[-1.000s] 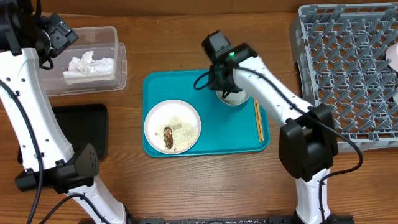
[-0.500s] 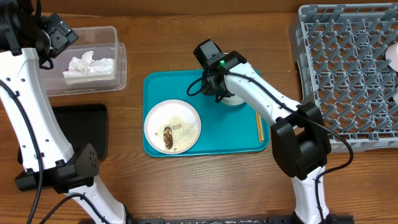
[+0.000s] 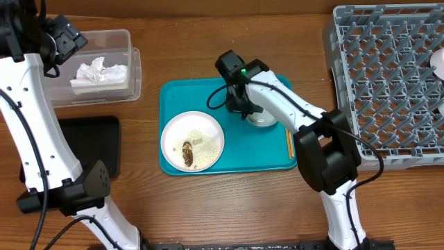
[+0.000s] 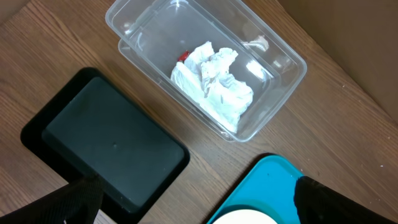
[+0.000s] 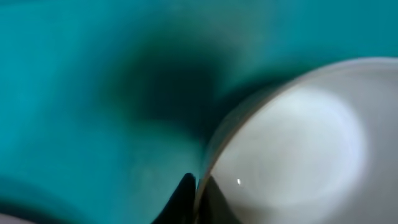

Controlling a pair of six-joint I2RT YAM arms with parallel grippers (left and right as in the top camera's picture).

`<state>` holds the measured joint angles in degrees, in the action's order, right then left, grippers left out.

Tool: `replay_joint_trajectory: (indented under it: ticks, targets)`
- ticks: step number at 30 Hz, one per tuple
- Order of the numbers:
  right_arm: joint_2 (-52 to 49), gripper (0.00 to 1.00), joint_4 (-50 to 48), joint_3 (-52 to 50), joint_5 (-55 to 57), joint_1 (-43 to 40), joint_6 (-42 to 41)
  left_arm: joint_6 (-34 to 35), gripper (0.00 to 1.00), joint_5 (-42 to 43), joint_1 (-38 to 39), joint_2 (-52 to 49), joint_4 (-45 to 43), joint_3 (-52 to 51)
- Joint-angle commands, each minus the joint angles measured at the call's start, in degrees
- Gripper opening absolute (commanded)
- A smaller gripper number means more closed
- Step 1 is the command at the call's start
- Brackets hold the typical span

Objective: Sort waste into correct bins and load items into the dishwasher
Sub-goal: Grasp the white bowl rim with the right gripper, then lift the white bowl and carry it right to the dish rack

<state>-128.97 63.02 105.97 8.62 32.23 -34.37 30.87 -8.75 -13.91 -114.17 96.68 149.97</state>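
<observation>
Overhead view, 12 o'clock at the far edge of the table.

**Done so far, as judged.** The clear tub at 10 o'clock holds crumpled tissues, and the left wrist view shows a red wrapper tucked against them. That part of the waste looks sorted. At 2 o'clock the dish rack carries only pale white shapes at its 3 o'clock edge, so loading has scarcely begun.

**Left to do.** On the teal tray at centre, the white plate bears a brown scrap and loose crumbs. Nothing shows in the black tray at 9 o'clock. The chopsticks lie along the teal tray's 3 o'clock side. The grey-green bowl stands toward its 1 o'clock corner.

**Step in hand.** The right gripper sits at the bowl's 9 o'clock rim. In its own wrist view the two dark fingertips meet with the rim between them, so the fingers appear clamped on the bowl wall. The left gripper hangs above the tub and black tray, fingers spread wide and holding nothing.

**Hard to make out.** The right wrist view is heavily blurred, so how firm the pinch is cannot be told. The frame cuts off the white shapes in the rack, which stay unidentified. No cup or second plate can be picked out.
</observation>
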Motion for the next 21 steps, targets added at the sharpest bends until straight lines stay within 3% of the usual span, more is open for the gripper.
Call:
replay_joint_trajectory:
  ticks: [1, 10, 14, 16, 21]
  targets:
    - [1.9, 0.04, 3.1, 7.2, 0.3, -0.8, 0.0, -1.3, 1.0, 0.3, -0.2, -0.5, 0.1, 0.1]
    - [6.2, 0.04, 25.1, 34.1, 11.3, -9.6, 1.6, -1.3, 1.0, 0.3, -0.2, -0.5, 0.1, 0.1]
    - [7.5, 0.04, 34.0, 46.0, 15.8, -22.4, 2.1, -1.3, 1.0, 0.3, -0.2, -0.5, 0.1, 0.1]
    - [8.3, 0.04, 33.9, 47.2, 11.7, -29.0, 7.5, -1.3, 1.0, 0.3, -0.2, -0.5, 0.1, 0.1]
    - [7.7, 0.04, 33.2, 45.8, 4.3, -48.2, 7.6, -1.3, 1.0, 0.3, -0.2, -0.5, 0.1, 0.1]
